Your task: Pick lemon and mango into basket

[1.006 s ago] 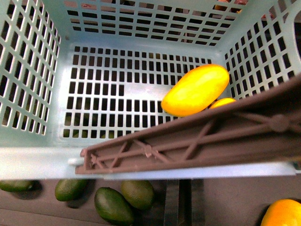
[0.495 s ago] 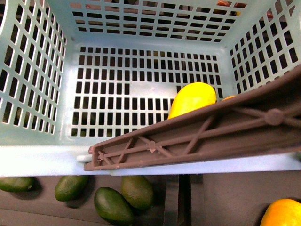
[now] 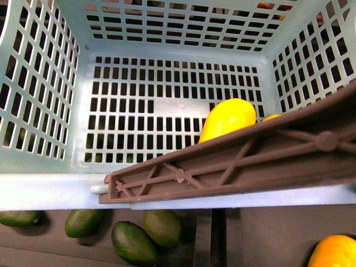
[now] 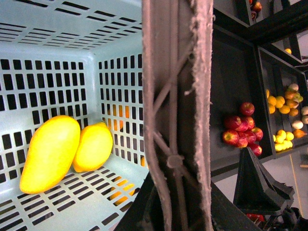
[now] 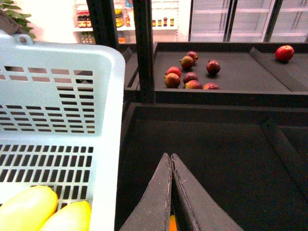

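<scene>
The turquoise basket (image 3: 44, 183) fills the front view, its brown handle (image 3: 233, 167) slanting across the near rim. The mango (image 3: 228, 118) lies on the basket floor by the right wall. Only a sliver of the lemon (image 3: 271, 117) shows past the handle. In the left wrist view the mango (image 4: 50, 154) and lemon (image 4: 94, 147) lie side by side, touching. My left gripper (image 4: 175, 197) is shut on the handle (image 4: 178, 96). My right gripper (image 5: 170, 156) is shut and empty, beside the basket's rim (image 5: 108, 120) over a dark tray. Mango (image 5: 26, 209) and lemon (image 5: 67, 217) show there too.
Four dark green fruits (image 3: 133, 243) and an orange fruit (image 3: 332, 251) lie below the basket's near rim. Dark shelves hold red apples (image 5: 190, 77) and yellow fruit (image 4: 281, 103). A black upright post (image 5: 143, 48) stands beside the basket.
The basket has shifted in the front view. The handle now covers more of the mango and nearly all of the lemon. Little moved in the last half second.
</scene>
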Robot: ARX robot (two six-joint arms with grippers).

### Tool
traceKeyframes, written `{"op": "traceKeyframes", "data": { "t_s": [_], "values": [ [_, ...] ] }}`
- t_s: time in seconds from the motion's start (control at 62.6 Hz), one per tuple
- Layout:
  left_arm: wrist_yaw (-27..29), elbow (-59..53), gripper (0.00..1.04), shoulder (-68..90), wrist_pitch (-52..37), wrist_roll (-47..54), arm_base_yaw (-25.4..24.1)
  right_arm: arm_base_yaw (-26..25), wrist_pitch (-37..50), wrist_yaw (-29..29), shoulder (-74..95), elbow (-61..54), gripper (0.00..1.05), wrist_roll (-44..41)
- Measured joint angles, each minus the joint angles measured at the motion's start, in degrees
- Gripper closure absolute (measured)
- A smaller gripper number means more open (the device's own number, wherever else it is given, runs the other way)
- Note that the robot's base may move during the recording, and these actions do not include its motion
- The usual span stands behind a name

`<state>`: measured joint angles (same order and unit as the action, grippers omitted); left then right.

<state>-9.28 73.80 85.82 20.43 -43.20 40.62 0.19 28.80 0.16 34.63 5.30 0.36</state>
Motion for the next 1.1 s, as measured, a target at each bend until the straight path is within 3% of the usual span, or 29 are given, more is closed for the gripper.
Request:
{"op": "traceKeyframes", "data": {
  "t_s": [1.102],
  "values": [
    [0.2, 0.0, 0.99, 0.0, 0.0, 0.02, 0.0, 0.0, -16.83, -0.09, -22.73, -4.31, 1.03, -0.02]
  ]
}}
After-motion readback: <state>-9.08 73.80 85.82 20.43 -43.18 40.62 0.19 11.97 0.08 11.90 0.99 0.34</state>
